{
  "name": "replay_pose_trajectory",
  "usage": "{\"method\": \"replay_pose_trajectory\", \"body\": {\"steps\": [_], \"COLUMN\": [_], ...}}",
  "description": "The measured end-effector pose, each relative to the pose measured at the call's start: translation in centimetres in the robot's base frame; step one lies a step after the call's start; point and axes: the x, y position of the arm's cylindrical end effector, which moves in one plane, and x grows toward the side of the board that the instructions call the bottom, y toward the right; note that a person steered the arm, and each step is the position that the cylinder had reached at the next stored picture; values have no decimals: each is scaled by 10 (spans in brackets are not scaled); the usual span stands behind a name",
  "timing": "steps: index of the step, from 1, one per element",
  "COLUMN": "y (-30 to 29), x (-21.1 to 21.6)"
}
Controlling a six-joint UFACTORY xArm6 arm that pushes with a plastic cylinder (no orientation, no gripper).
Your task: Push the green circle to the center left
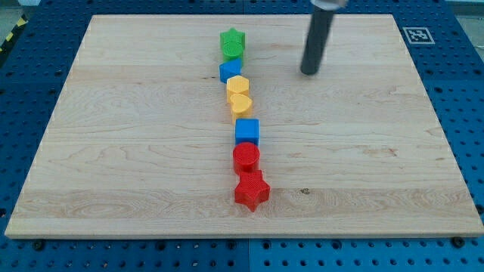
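Block column [240, 113] splits board [113, 151]; my tip [309, 72] on open right side.

Illumination is bright, even and diffuse from above; I find no hard shadows anywhere on the wooden board [151, 151]. Soft, short contact shadows sit under the column of blocks, clearest beneath the red star [252, 190]. My tip [309, 72] casts only a faint dark smudge at its foot. The rod's upper end shows a pale sheen. Focus is acceptable at centre; block edges look slightly soft. The board's edges splay with perspective. No glare on the blue perforated table [23, 98].
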Motion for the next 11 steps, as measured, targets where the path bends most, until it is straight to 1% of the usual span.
{"method": "replay_pose_trajectory", "body": {"steps": [1, 2, 3, 6, 7, 8, 10, 11], "y": [-61, -66, -87, -161, -183, -201, -208, -226], "x": [-31, -39, -61, -58, -41, -15, 33, 43]}}
